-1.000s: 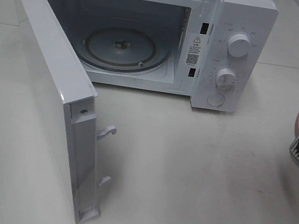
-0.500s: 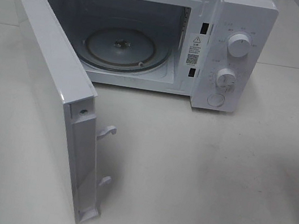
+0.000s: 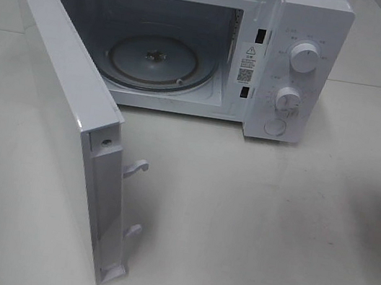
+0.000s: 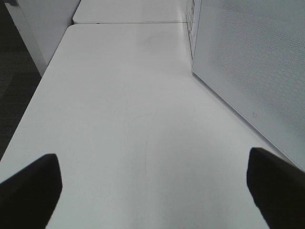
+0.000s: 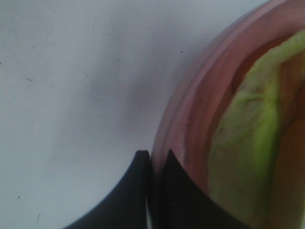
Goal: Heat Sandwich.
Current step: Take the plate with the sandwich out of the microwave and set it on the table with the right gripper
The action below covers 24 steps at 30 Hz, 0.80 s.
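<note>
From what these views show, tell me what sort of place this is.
Probably a lab bench set up as a kitchen: an open microwave on a bare white table, and a pink plate with a sandwich.

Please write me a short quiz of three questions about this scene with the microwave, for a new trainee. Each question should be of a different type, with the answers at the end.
1. True or false: the microwave door stands open.
2. Multiple choice: what lies on the glass turntable inside? A) a plate B) a sandwich C) nothing
3. Fill in: in the right wrist view, the right gripper is shut on the rim of the pink ____.

Key:
1. True; the door is swung wide, with its latch hooks showing.
2. C; the turntable is bare.
3. plate; the sandwich lies on it. The left gripper is open over the table.
</note>
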Available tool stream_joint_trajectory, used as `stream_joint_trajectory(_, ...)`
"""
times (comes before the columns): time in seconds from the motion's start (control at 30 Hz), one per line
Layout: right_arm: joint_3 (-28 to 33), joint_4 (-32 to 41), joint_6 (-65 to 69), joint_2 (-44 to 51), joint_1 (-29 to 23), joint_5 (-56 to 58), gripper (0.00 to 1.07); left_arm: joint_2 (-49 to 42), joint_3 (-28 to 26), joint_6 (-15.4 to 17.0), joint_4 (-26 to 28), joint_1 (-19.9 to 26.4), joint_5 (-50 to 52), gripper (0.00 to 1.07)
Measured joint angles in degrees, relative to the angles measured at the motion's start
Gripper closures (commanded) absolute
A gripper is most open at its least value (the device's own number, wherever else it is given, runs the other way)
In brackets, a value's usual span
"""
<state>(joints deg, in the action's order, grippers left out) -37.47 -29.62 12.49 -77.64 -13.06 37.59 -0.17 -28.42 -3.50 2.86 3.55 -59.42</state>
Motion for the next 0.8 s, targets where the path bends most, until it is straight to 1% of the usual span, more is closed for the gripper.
stream_joint_trajectory(0.1,-2.6,-0.7,2.9,-5.0,0.0,-0.7,1.07,0.0,0.0,0.0,0.0,0.0,0.0,0.05)
stream_joint_trajectory(0.27,-4.9,-2.8,6.4,-9.6,0.2,-1.2,1.07,0.0,0.0,0.0,0.0,0.0,0.0,0.05)
stream_joint_trajectory(0.37,-6.6,-4.2,10.1,-13.3,1.7,-2.6,1.07,0.0,0.0,0.0,0.0,0.0,0.0,0.05)
stream_joint_trajectory(0.63,-6.8,-5.2,14.0,-18.1,4.4,-6.9,1.06,0.0,0.0,0.0,0.0,0.0,0.0,0.05)
stream_joint_trajectory(0.8,-6.8,-9.3,18.4,-21.0,4.6,-8.4,1.07,0.0,0.0,0.0,0.0,0.0,0.0,0.05)
